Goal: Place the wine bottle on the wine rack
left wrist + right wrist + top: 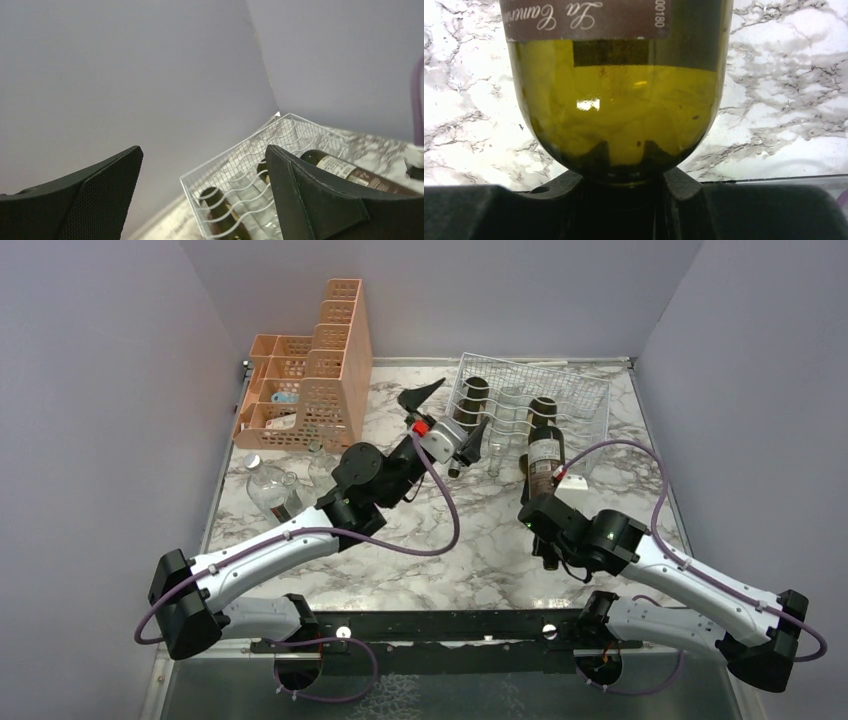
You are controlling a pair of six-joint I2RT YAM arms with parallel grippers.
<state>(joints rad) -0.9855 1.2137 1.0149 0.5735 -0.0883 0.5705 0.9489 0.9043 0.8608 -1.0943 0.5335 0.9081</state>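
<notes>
**Operator:** Where does the wine bottle [543,452] lie?

**Legend:** On its side at the right of the wine rack [585,390]; its base end is held up above the rack's wires; its labelled body crosses the front rail; its neck points back toward your arms, over the marble table [480,540]; it is not seated in a cradle yet.

**Operator:** What holds it?

**Legend:** Your right gripper [541,515]; its fingers [734,210] are closed about the neck just below the shoulder; green glass and a brown label fill that wrist view.

**Operator:** And the other arm?

**Legend:** Your left gripper [450,416] hangs at the rack's left side, jaws spread wide, holding nothing; beside it a dark bottle [472,398] lies in a left-hand cradle.

**Operator:** The surroundings?

**Legend:** A peach organizer [310,380] stands at the table's far left corner, well apart from the rack; clear bottles [268,485] stand just in front of it.
</notes>
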